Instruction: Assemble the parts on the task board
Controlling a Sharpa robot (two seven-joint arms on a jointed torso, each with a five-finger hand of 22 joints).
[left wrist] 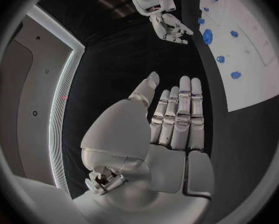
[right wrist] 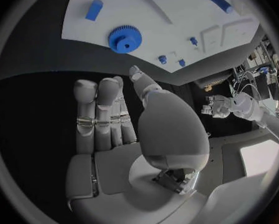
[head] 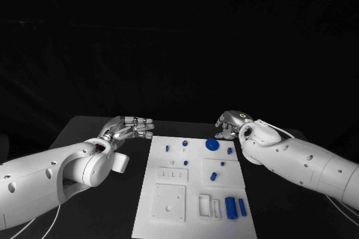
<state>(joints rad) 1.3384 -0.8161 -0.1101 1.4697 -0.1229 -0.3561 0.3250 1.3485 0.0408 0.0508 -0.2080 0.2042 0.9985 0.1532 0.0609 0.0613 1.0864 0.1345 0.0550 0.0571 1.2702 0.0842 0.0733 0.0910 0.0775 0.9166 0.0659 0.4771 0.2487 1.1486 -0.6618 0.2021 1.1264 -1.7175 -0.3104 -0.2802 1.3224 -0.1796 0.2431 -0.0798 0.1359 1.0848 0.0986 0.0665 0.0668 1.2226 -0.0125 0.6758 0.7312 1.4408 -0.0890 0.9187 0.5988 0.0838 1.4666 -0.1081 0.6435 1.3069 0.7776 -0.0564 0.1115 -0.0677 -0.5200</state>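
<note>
Your white task board [head: 170,197], a flat matte plate with moulded rectangular recesses, lies mid-table on the black table [head: 90,130]. Smooth blue parts [head: 232,206] rest on it, cylinders nearest you and a toothed gear [head: 212,144] at the far end; your right wrist view resolves its teeth. Beyond, your left hand [head: 131,127] and right hand [head: 232,124] hover empty beside the board's far corners, the left's fingers extended side by side, the right's curled.

We see the white task board [head: 196,190] lying flat at mid-table, long axis running away from us. A blue gear [head: 212,144] sits near its far edge. Small blue pegs [head: 184,143] are scattered across its far half; two larger blue cylinders [head: 231,207] lie side by side near its near right corner.
</note>
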